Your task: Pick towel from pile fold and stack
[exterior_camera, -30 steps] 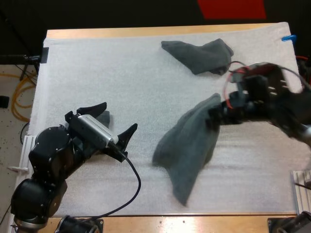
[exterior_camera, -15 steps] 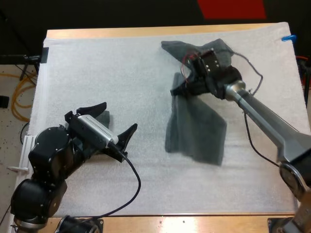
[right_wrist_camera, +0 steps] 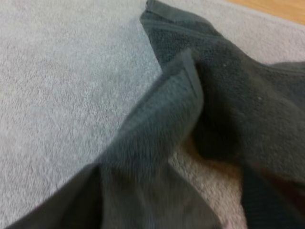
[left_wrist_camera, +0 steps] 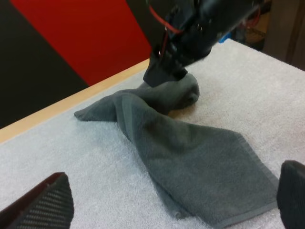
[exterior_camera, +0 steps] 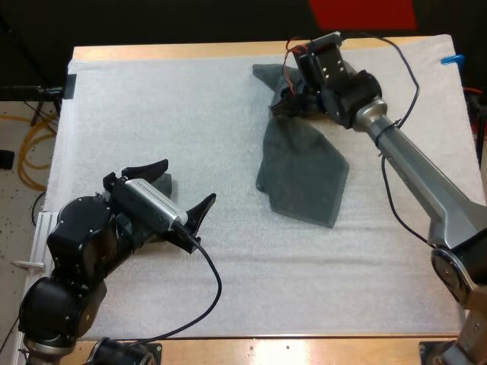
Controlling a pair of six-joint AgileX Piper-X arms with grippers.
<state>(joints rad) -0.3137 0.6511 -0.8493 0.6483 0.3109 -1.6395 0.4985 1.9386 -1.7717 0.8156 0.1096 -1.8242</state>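
A dark grey-green towel (exterior_camera: 304, 171) lies spread on the white mat (exterior_camera: 152, 99), running from the far middle toward the centre. Its far end rises to my right gripper (exterior_camera: 283, 105), which hangs low over it, right beside a crumpled towel (exterior_camera: 265, 76). In the left wrist view the right gripper (left_wrist_camera: 164, 74) sits at the top of the spread towel (left_wrist_camera: 200, 157), against the crumpled towel (left_wrist_camera: 186, 90). Close below the right wrist camera is a raised fold of the towel (right_wrist_camera: 157, 124). My left gripper (exterior_camera: 190, 179) rests open at the near left, holding nothing.
The left arm's bulky base (exterior_camera: 154, 349) fills the near left corner. The right arm (exterior_camera: 411, 167) crosses the right half of the mat diagonally. The mat's wooden far edge (exterior_camera: 190, 49) lies just beyond the crumpled towel.
My right arm swung the hanging towel from the right side to the far middle and lowered it, so it now lies flat. The left arm has not moved.
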